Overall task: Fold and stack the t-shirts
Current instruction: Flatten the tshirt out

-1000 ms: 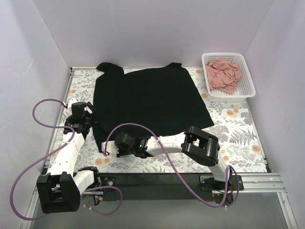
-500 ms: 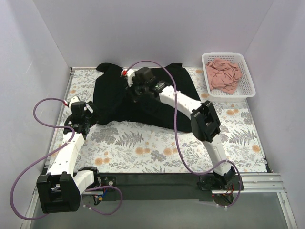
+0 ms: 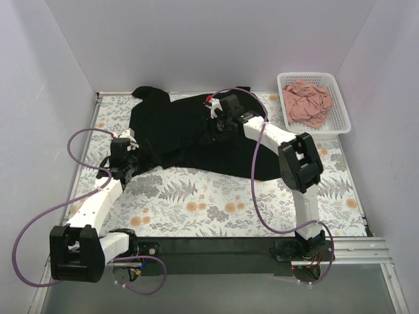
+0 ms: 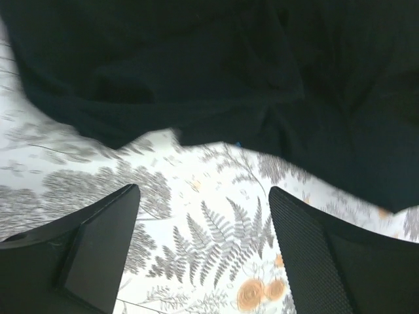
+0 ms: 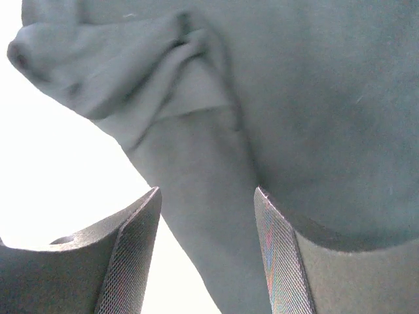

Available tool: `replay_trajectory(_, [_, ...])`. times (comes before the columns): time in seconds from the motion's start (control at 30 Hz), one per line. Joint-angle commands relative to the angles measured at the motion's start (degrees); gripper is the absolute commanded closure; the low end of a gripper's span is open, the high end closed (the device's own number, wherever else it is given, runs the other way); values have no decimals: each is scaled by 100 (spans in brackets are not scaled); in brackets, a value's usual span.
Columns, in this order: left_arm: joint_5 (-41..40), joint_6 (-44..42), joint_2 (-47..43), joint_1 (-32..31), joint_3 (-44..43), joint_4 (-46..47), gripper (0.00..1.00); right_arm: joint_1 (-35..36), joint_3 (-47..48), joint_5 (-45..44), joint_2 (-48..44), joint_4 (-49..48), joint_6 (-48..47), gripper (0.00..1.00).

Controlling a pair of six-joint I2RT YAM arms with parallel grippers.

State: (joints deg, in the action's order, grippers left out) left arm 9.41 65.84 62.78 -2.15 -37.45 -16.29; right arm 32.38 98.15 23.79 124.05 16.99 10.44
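The black t-shirt (image 3: 190, 131) lies on the far half of the floral table, its near part folded back over itself with a rumpled near edge. My right gripper (image 3: 218, 125) hovers over its middle, open; in the right wrist view the gripper (image 5: 208, 191) has the shirt's cloth (image 5: 294, 98) spread below the jaws, not gripped. My left gripper (image 3: 126, 169) stands open at the shirt's near left edge; in the left wrist view the gripper (image 4: 203, 191) has only the floral cover between its fingers, with the black hem (image 4: 196, 72) just ahead. The pink t-shirt (image 3: 306, 101) sits crumpled in the basket.
The white lattice basket (image 3: 317, 133) stands at the far right corner. Floral table cover (image 3: 216, 203) lies bare across the near half. White walls close in the left, far and right sides. Purple cables loop beside both arms.
The right arm swept from the near edge to the far side, taking the black shirt's near hem with it and folding it over, then opened. The left gripper shifted slightly right.
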Motion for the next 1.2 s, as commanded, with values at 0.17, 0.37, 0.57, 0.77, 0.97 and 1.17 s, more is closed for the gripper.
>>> replay_trajectory(0.17, [-193, 104, 778, -1023, -385, -375, 43, 110, -2245, -692, -2252, -521, -314, 36])
replay_trajectory(0.37, [-554, 130, 1638, -1314, -1175, -313, 53, 102, -3793, -902, -3079, -1145, -42, 36])
replay_trajectory(0.57, [-1608, 438, 2588, -1235, -1879, -225, 76, 75, -4619, -1043, -3422, -1444, 134, 36])
replay_trajectory(0.77, [-1363, 781, 3502, -392, -2679, -58, 77, 58, -4937, -1175, -3572, -1594, 160, 36])
replay_trajectory(0.97, [-1459, 869, 4433, 30, -3680, -110, 71, -109, -5165, -1474, -3642, -1794, 257, 36])
replay_trajectory(1.17, [-1565, 755, 4175, 83, -3894, -419, 48, -171, -5394, -1588, -3862, -1919, 266, 36])
